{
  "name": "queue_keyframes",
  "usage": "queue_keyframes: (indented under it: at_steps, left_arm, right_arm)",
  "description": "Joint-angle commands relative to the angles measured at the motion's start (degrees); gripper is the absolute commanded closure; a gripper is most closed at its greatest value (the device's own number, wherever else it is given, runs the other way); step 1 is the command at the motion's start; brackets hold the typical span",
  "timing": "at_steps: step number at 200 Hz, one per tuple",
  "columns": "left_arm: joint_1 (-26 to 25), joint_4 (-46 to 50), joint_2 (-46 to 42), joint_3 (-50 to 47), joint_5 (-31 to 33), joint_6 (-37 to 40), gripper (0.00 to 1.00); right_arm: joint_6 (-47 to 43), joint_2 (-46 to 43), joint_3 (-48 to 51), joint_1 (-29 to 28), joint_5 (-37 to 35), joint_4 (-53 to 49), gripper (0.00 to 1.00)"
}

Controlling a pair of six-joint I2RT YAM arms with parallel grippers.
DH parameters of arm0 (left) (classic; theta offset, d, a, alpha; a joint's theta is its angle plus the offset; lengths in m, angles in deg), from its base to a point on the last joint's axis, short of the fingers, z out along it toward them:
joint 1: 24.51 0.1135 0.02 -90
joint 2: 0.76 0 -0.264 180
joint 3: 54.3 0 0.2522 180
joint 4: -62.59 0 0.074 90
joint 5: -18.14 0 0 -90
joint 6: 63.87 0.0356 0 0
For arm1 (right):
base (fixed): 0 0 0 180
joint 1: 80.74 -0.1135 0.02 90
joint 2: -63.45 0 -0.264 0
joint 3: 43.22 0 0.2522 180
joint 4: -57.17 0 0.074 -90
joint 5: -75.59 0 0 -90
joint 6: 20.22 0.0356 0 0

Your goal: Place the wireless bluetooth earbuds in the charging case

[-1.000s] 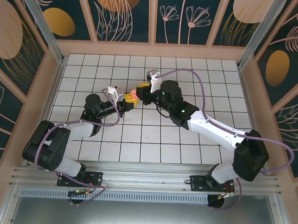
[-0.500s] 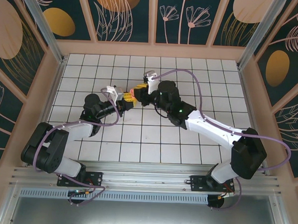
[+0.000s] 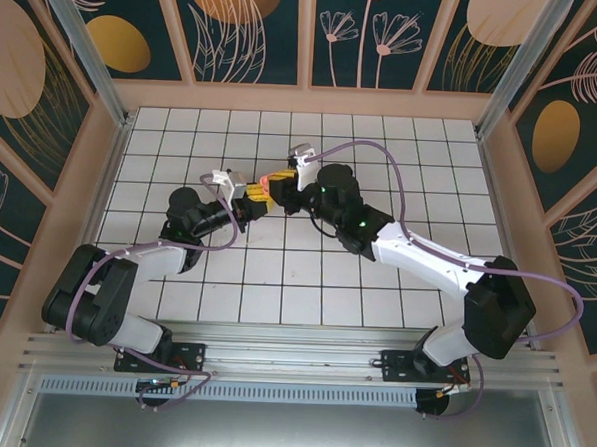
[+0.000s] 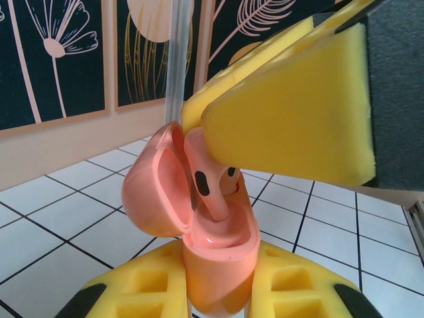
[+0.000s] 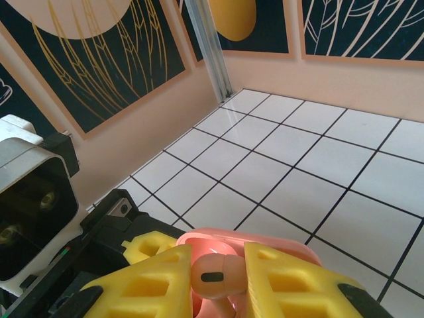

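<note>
Left claw (image 3: 259,197) clamped tight on lower body of charging case (image 4: 218,268), case upright, lid (image 4: 156,192) swung open (paler inside showing). Right claw (image 5: 222,281) pinched shut on earbud (image 5: 213,273), stem partway down in case socket.

Step, as judged: seating earbud. Next move calls for straight push along socket, then release; any tilt could jam stem. Second earbud: cannot tell.

Walls (image 3: 248,31) dark with floral panels. Desk (image 3: 403,149) white tile, black grid.

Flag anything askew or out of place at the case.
The earbud stands tilted in the open charging case held by the left tool, stem in, head above the rim, pinched by the right tool. Not seated yet; nothing looks spilled or damaged.
</note>
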State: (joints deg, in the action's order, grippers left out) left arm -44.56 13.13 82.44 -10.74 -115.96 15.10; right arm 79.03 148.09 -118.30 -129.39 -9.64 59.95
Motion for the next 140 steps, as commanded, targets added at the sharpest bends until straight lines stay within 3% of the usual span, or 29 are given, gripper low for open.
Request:
queue_keyframes:
  at_steps: [1, 140]
  left_arm:
    - [-0.4, -4.02, -2.35, 1.66, 1.81, -1.19, 0.94]
    - [-0.34, -2.04, -4.42, 1.75, 3.17, 0.38, 0.94]
  right_arm:
    - [-0.6, -2.11, 1.53, -0.5, 0.06, -0.77, 0.77]
    - [-1.34, -2.59, 1.82, -0.96, 1.3, -4.14, 0.73]
